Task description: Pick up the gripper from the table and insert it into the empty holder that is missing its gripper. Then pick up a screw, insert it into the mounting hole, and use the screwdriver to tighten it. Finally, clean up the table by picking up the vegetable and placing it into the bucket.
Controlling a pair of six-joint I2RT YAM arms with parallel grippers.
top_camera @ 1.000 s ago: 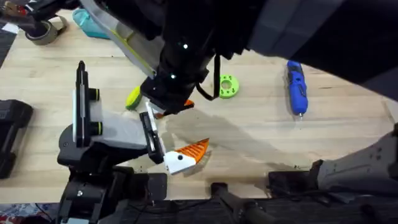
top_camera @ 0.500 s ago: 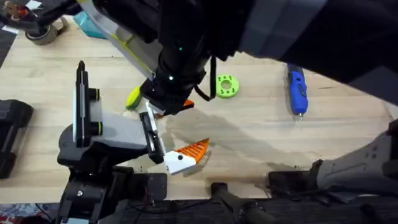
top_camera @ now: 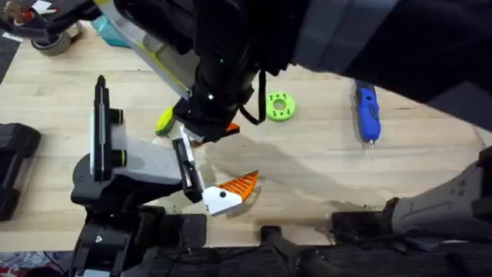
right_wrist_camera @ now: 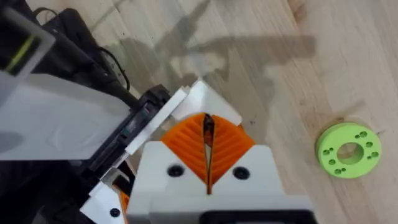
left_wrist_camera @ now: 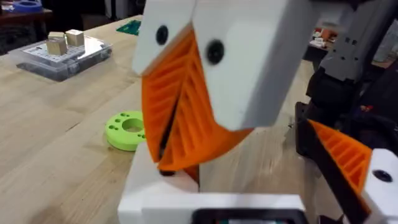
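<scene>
Early on, step 1 in progress by my read. The right claw (right_wrist_camera: pixel 207 119), white fingers w/ orange ribbed pads, is pinched narrow on the gripper (right_wrist_camera: pixel 208 99), the small orange finger on a pointed white plastic base. Only a dark sliver shows between the pads, and the white base pokes out ahead of them. I can't tell the left claw's state. In the overhead view the right claw hangs mid-table, left of centre, just above the holder (top_camera: pixel 184 165). That is the black bracket at the tip of the bulky grey-white arm body w/ the black post and green rings, sitting near the table's front-left edge. From the right wrist the white base looks right at the bracket's edge, touching or nearly so. It looks not yet seated; can't say more than that. The twin finger (top_camera: pixel 234 188), paler ribbed orange on a white base, sits at the bracket's other side by the front edge. Left to do, as far as I can judge: seat the gripper, then the screw + tightening. The blue pen-shaped electric screwdriver (top_camera: pixel 367 111) lies flat toward the right edge, untouched and well apart from the claw. Cleanup also pending: the small yellow oblong toy vegetable w/ green end (top_camera: pixel 164 121) lies on the table just left of the claw, not in the bucket. The bright green round disc w/ holes (top_camera: pixel 280 106) lies just right of the claw.
</scene>
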